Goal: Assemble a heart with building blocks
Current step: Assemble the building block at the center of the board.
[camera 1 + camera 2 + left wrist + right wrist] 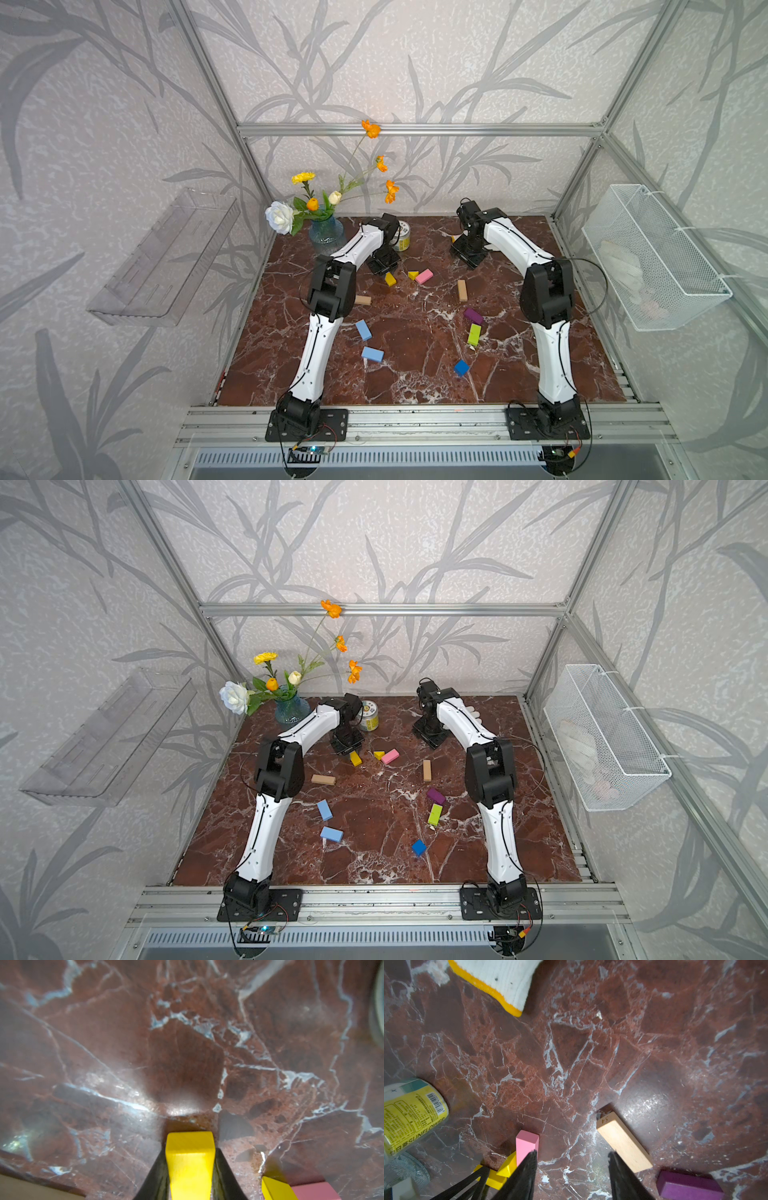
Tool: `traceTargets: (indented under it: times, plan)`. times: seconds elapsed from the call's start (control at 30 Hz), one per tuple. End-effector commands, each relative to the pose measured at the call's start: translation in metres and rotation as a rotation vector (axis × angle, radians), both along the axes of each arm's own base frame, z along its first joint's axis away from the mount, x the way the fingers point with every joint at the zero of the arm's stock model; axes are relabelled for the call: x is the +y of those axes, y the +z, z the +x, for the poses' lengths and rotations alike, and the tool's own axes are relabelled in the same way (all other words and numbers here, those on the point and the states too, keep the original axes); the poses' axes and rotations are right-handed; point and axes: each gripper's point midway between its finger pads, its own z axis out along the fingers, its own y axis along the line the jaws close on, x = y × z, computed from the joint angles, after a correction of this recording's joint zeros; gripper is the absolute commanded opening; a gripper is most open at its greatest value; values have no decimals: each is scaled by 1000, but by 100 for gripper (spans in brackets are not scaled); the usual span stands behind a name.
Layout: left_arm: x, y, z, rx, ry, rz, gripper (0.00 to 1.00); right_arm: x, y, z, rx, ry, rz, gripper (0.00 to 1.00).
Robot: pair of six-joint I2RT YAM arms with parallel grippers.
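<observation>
My left gripper is shut on a yellow block, seen in a top view low over the marble table at the back left. Just right of it lie a yellow wedge and a pink block. The other building blocks lie scattered: two tan, purple, lime green, dark blue, two light blue. My right gripper is open and empty above bare marble, between the pink block and a tan block. No heart is in view.
A round tin and a blue vase of flowers stand at the back left. A white glove lies at the back behind my right arm. A wire basket hangs on the right wall, a clear shelf on the left wall.
</observation>
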Motion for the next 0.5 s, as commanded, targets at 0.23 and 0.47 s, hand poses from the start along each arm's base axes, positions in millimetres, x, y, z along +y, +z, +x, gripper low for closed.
traceTargets:
  times: [0.23, 0.47]
  plan:
    - [-18, -53, -28, 129, 37, 0, 26, -5, 26, -6, -55, 6, 18, 56]
    - [-29, -57, -31, 130, 42, -9, 26, -6, 28, -8, -57, 12, 21, 56]
